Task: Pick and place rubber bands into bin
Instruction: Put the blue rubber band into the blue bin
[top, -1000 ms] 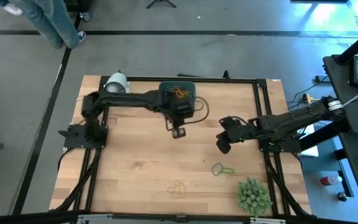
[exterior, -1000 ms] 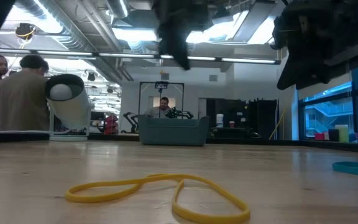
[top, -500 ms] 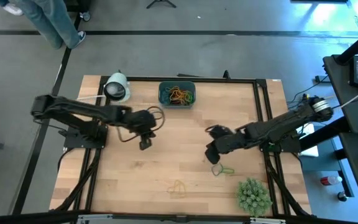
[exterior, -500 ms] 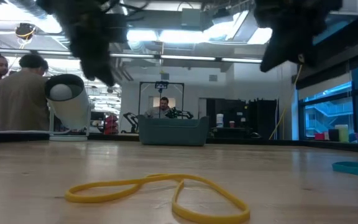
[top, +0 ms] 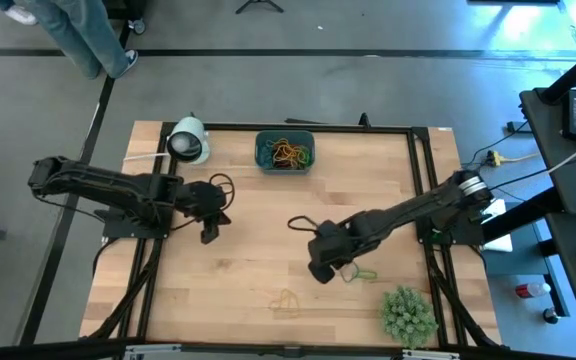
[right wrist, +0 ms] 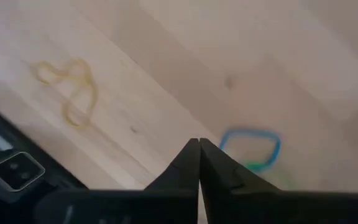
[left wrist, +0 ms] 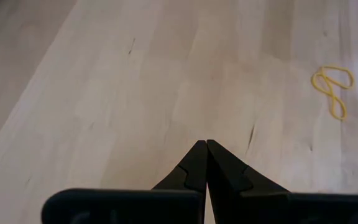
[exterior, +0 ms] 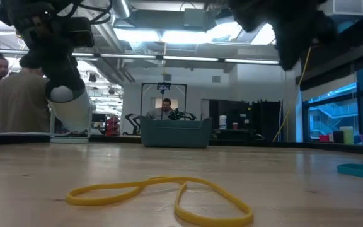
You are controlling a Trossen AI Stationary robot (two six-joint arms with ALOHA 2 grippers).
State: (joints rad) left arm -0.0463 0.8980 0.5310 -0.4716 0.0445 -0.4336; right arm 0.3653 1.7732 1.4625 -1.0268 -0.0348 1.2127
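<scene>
Fingers pinched shut on the right gripper (top: 315, 272), empty, hanging just left of the blue and green bands (top: 360, 272) near the plant (top: 407, 314). It should open before dropping (bin (top: 285, 152) sits far-centre). Left gripper (top: 208, 236) shut, idle.

The pale wooden table (top: 218, 270) showed a smooth, satin finish with fine grain and plank seams. On it, the twisted yellow rubber band (exterior: 159, 192) looked soft and faintly glossy. Beside that band lay a blue rubber loop (right wrist: 250, 148), smooth and matt. The teal plastic bin (top: 285, 152) at the table's far edge looked smooth. The black gripper fingers (left wrist: 194, 165) were matt hard plastic.
</scene>
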